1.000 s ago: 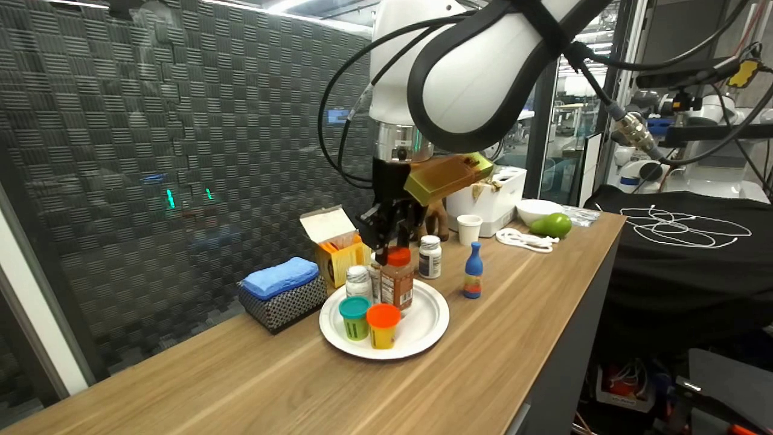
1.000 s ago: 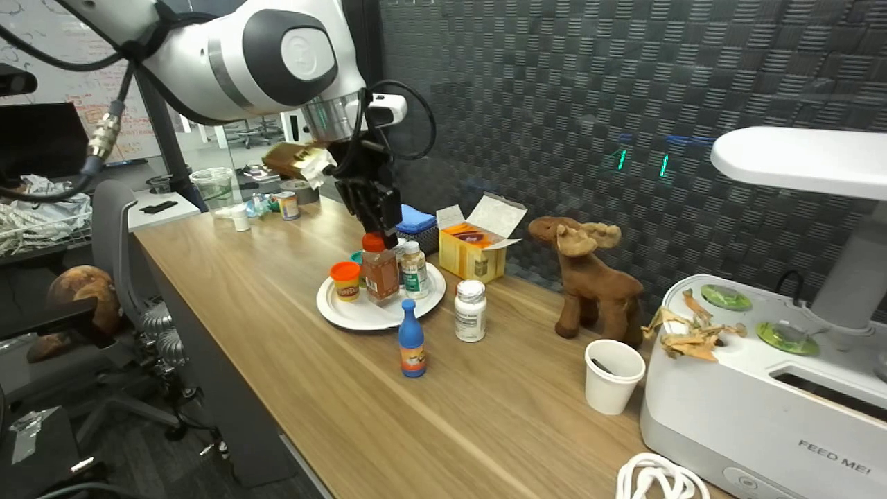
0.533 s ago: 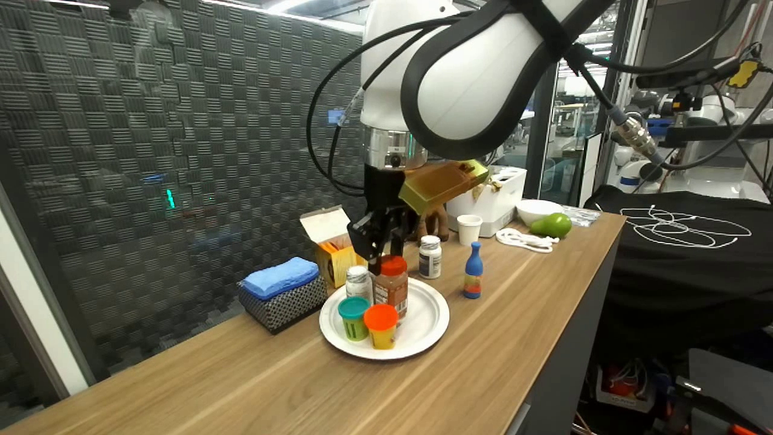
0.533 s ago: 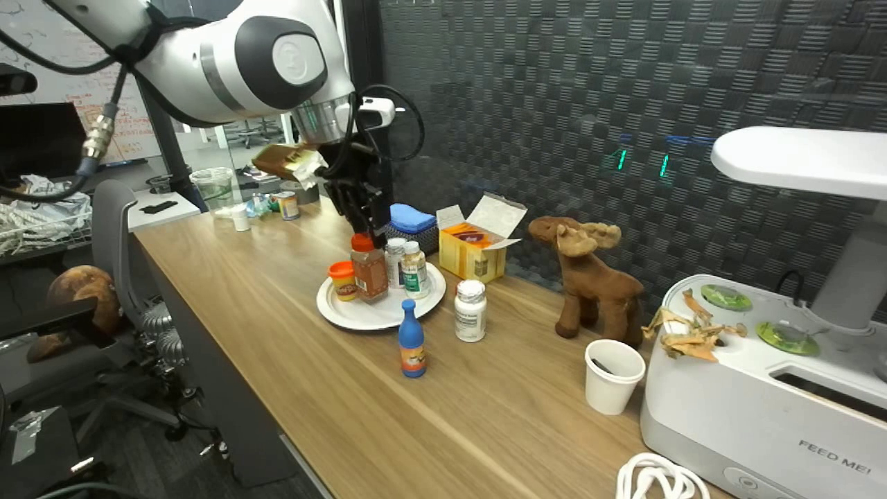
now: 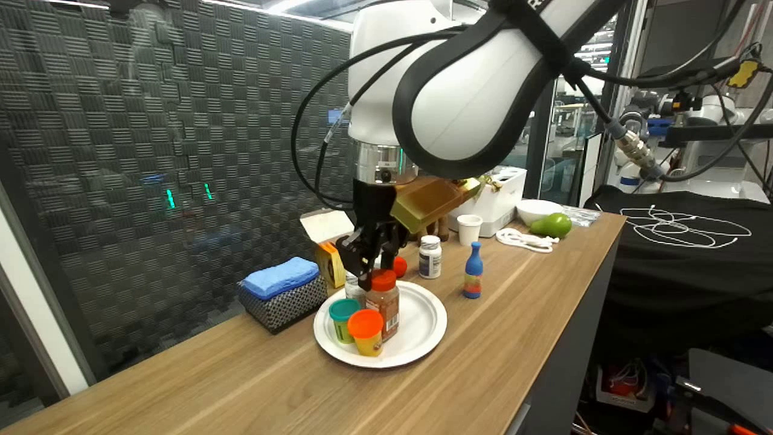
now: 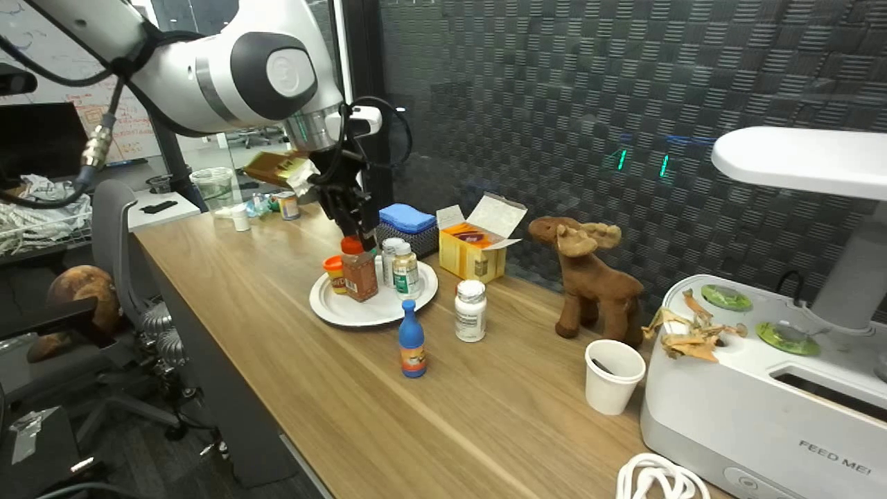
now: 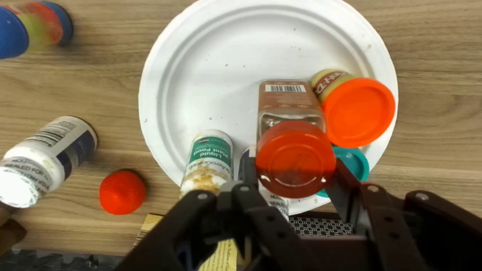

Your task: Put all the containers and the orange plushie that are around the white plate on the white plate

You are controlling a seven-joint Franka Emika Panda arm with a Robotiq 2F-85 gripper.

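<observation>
My gripper (image 7: 295,165) is shut on the red cap of the brown bottle (image 5: 384,309), which stands upright with its base at the white plate (image 5: 421,311). Touching or nearly touching it are the orange cup (image 7: 359,113) and the teal-lidded green cup (image 5: 343,320). Two white lidded bottles share the plate: a green-labelled one (image 6: 405,274) and another (image 6: 390,260), mostly covered by a finger in the wrist view. Off the plate lie the orange plushie (image 7: 122,192), a white lidded bottle (image 6: 470,312) and a blue bottle (image 6: 411,343), both upright.
Behind the plate are an open yellow-orange box (image 6: 472,255) and a dark patterned box with a blue cloth (image 5: 282,293). A brown toy moose (image 6: 597,284), a paper cup (image 6: 613,378) and a white appliance (image 6: 762,395) stand farther along. The counter's edge (image 5: 564,314) runs along one side.
The gripper and brown bottle have moved across the plate toward the cups. The cups, other bottles on it and the plate itself have shifted slightly the same way. The plushie has come into view.
</observation>
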